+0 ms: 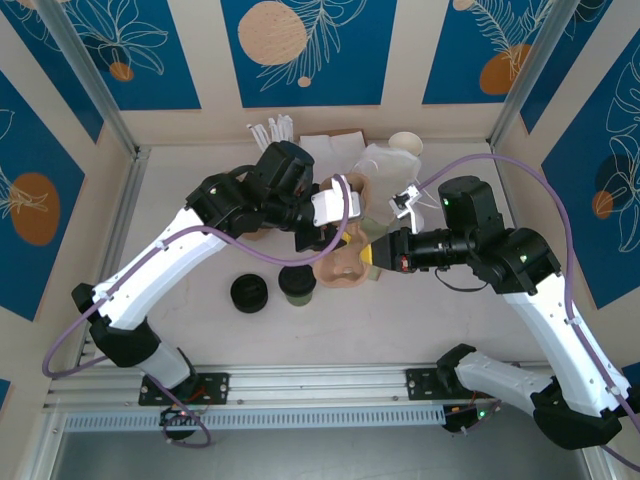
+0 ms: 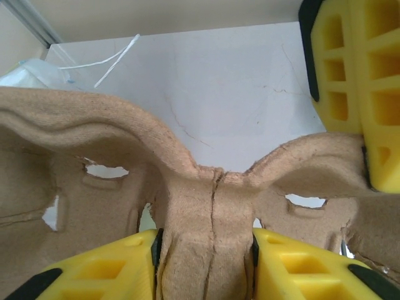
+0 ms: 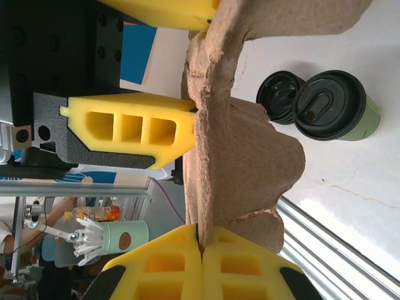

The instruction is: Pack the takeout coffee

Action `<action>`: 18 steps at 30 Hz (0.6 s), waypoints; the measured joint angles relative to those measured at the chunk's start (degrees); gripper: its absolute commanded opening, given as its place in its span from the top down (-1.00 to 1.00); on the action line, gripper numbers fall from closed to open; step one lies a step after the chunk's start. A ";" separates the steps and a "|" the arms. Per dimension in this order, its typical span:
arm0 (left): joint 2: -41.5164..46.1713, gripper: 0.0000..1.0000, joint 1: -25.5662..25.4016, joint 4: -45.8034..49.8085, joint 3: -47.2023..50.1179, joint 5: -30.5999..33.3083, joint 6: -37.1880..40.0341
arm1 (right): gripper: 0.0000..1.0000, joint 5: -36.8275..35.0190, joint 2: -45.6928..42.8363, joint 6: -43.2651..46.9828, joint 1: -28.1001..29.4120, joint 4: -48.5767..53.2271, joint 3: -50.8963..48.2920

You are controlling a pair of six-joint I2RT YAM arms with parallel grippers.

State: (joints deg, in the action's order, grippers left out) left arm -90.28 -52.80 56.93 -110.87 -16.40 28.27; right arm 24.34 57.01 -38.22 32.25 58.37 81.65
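The takeout coffee [image 1: 297, 285] stands on the table [image 1: 420, 320] at lower centre of the top view, just right of the all-black lid piece [image 1: 249, 293]. The right wrist view shows its domed lid at upper right. To its right is the pulp cup carrier [image 1: 345, 265]. Close up, the left gripper [image 2: 206, 250] pinches the carrier's centre ridge. The right gripper [image 3: 200, 240] pinches its edge.
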 measured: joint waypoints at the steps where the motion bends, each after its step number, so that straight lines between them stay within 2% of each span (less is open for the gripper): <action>1: 0.00 0.25 0.00 0.02 0.00 0.02 -0.02 | 0.88 -0.11 0.00 0.02 0.00 0.00 0.00; 2: 0.00 0.26 0.00 0.04 0.00 0.02 -0.02 | 0.72 -0.24 0.00 0.17 0.00 0.02 0.00; 5: 0.00 0.27 0.00 -0.11 0.00 0.20 -0.22 | 0.50 -1.92 -0.15 0.81 0.00 0.48 0.00; 8: 0.00 0.28 0.00 -0.37 0.00 0.66 -0.50 | 0.11 -4.55 -1.03 1.53 -0.68 1.75 0.02; 14: 0.11 0.29 0.00 -1.38 0.04 2.34 -1.38 | -0.24 -14.16 -5.53 2.84 -3.93 4.15 1.84; 18: 0.98 0.28 0.00 -3.58 0.57 2.97 -2.10 | -0.29 -24.48 -8.44 2.25 -7.28 5.25 2.80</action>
State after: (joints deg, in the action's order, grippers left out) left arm -89.30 -52.80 53.34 -110.30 -13.43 26.17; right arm -0.14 48.58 -35.97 24.97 63.61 84.44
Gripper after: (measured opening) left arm 0.359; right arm 0.643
